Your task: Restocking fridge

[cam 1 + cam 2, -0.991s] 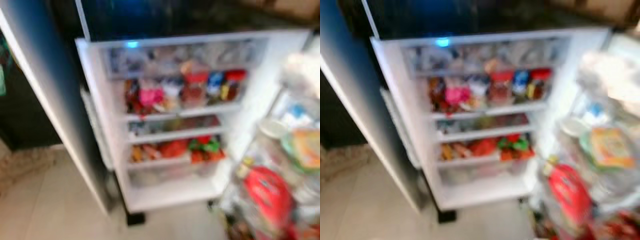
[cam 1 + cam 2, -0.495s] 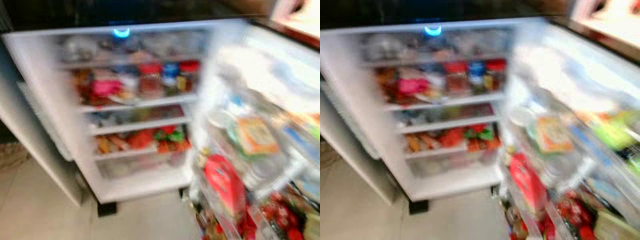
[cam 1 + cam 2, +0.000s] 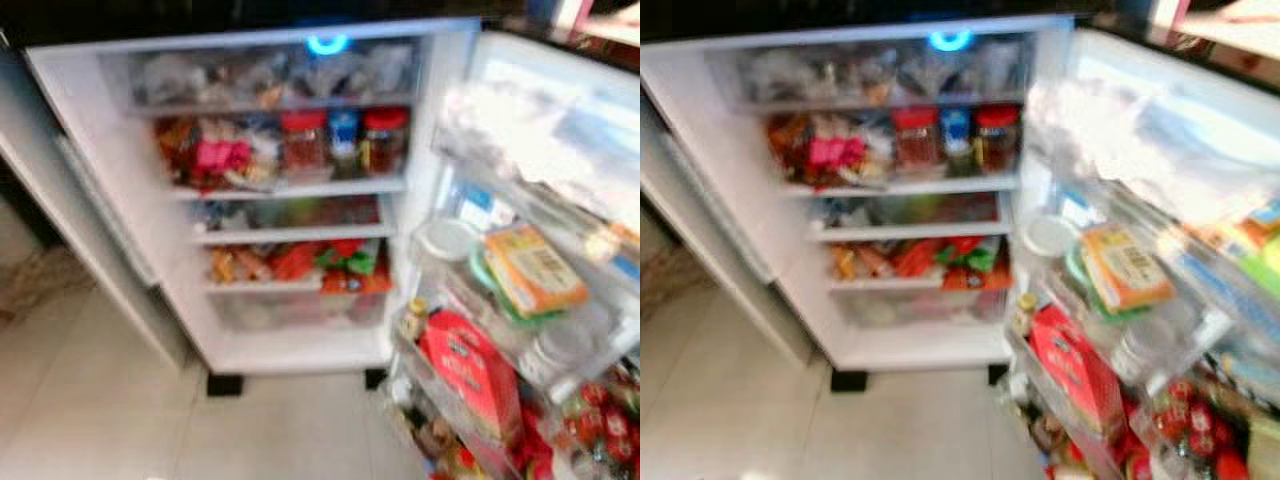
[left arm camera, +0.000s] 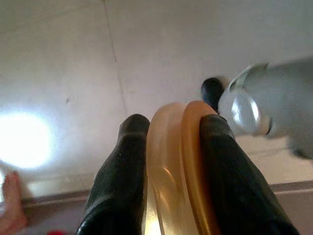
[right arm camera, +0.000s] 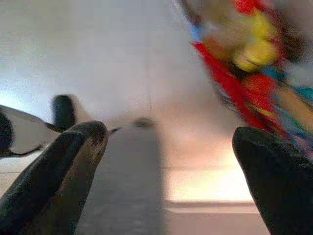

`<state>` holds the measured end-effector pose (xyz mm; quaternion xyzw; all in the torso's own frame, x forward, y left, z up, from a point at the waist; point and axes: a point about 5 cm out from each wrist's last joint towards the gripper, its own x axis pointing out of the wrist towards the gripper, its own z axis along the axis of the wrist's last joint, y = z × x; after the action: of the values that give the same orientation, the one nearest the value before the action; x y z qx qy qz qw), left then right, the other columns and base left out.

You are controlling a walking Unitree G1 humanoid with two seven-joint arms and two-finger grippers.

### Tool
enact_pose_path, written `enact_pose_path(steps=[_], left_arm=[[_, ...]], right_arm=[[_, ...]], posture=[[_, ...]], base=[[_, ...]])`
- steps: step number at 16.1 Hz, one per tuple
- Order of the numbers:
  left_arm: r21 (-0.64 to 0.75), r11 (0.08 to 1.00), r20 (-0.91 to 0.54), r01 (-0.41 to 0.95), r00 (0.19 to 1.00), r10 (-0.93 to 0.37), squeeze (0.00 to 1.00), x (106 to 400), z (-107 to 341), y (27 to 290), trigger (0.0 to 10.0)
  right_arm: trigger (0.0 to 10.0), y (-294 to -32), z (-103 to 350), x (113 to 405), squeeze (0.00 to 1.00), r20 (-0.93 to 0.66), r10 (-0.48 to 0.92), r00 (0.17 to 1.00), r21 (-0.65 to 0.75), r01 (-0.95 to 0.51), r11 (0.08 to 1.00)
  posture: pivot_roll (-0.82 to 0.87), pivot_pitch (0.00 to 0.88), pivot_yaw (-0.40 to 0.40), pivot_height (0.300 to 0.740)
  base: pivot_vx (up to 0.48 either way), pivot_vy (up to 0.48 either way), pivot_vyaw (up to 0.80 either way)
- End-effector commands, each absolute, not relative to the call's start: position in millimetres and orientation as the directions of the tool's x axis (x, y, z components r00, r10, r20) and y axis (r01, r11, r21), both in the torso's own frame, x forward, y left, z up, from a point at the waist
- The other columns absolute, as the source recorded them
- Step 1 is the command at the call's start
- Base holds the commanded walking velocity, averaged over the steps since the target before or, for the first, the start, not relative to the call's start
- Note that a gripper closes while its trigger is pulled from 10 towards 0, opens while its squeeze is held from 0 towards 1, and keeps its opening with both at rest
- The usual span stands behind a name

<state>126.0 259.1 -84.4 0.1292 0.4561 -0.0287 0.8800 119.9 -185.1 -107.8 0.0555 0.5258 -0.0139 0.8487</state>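
One door stands wide on the white fridge (image 3: 130,200) before us, its shelves crowded and lit, a blue light (image 3: 325,44) glowing at the top of the opening. On the fridge's upper shelf we see red-lidded jars (image 3: 304,145) beside a pink packet (image 3: 215,157); on the shelf lower down lie red and green packets (image 3: 340,265), with a clear drawer (image 3: 300,308) beneath them. To the right of the fridge's interior, its door bins carry a round white lid (image 3: 447,238), an orange-labelled flat pack (image 3: 532,268) and a red carton (image 3: 470,370) in a lower bin. Pale tiled floor (image 3: 90,410) spreads below the fridge.

Our left gripper (image 4: 168,127) pinches a pair of amber translucent curved pieces, plastic by the look (image 4: 176,166), its black fingers (image 4: 122,176) pressed against either side; we cannot tell what the item is. It hangs over the floor, away from the fridge's shelves. Our right gripper (image 5: 166,147) has its fingers (image 5: 63,166) spread wide with nothing between them, and blurred colourful packets (image 5: 244,58) lie beyond it.
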Motion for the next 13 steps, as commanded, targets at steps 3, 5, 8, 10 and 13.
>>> enact_pose_path(steps=[3,5,8,10,13], left_arm=[[0.325,0.892,-0.535,0.313,0.839,-0.1,0.0,186,-46,222,10.0],[0.433,0.783,-0.517,0.446,0.834,-0.189,0.0,193,-30,225,10.0],[0.357,0.865,-0.524,0.352,0.842,-0.127,0.0,190,-36,234,10.0],[0.261,0.955,-0.393,0.144,0.919,-0.031,0.0,200,-18,231,10.0],[0.006,0.998,-0.171,-0.062,0.983,0.062,0.0,234,32,215,10.0]], right_arm=[[10.0,-188,-111,108,0.0,-0.917,0.039,0.398,0.063,0.047,0.997],[10.0,-188,-111,107,0.0,-0.916,0.042,0.399,0.067,0.049,0.997],[10.0,-187,-111,107,0.0,-0.916,0.047,0.398,0.07,0.042,0.997],[10.0,-187,-111,108,0.0,-0.913,0.05,0.405,0.074,0.044,0.996],[10.0,-189,-111,108,0.0,-0.913,0.047,0.404,0.069,0.041,0.997]], posture=[[-0.05,0.032,0.047,0.74],[-0.04,0.033,0.048,0.74],[-0.04,0.032,0.051,0.74],[-0.05,0.041,0.046,0.74],[-0.03,0.053,0.029,0.74]], base=[[0.0,0.0,0.0],[0.0,0.0,0.0],[0.0,0.0,0.0],[0.0,0.0,0.0],[0.0,0.0,0.0]])
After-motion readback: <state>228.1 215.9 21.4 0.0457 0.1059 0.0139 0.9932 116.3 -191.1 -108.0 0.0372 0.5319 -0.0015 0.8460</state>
